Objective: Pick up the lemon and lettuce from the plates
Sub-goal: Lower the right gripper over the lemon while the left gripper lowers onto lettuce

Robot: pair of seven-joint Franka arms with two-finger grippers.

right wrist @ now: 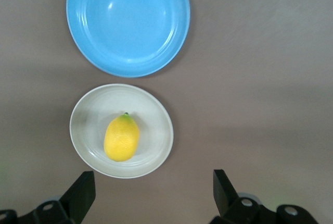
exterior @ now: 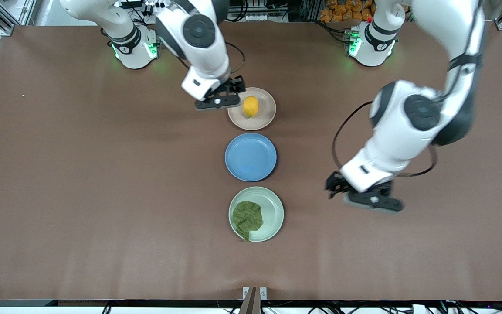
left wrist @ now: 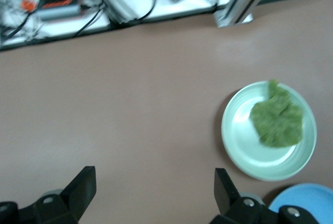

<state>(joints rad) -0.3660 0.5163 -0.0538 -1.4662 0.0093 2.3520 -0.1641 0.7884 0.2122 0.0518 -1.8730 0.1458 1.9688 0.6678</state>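
Approach step, as judged: neither item is grasped yet, and both arms are closing in on their plates.

Lemon (exterior: 251,106): small oval fruit, yellow-orange, smooth rind, a dark-green nub at one end. Lies on its side in the beige-pink plate (exterior: 265,117), the plate of the row closest to the edge of the surface where the bases stand.

Lettuce (exterior: 247,218): wrinkly dull-green leaf, crumpled, short stem end pointing toward the front-camera edge. Rests in the pale mint-green plate (exterior: 273,213), toward the right arm's side of it; this plate is the one nearest the front-camera edge.

Blue plate (exterior: 251,157): bare, between the other two, all three in one line down the middle of the surface (exterior: 81,174).

Right gripper (exterior: 227,93): hangs at the rim of the beige-pink plate, just beside the lemon; jaws spread wide, nothing between them. Next move, as judged: shift over the fruit, descend, close across its short axis.

Left gripper (exterior: 366,192): over bare surface toward the left arm's end, level with the mint-green plate but well apart from it; jaws spread wide, holding nothing. Next move, as judged: travel across to the leaf, then pinch a raised fold, since the leaf lies low.
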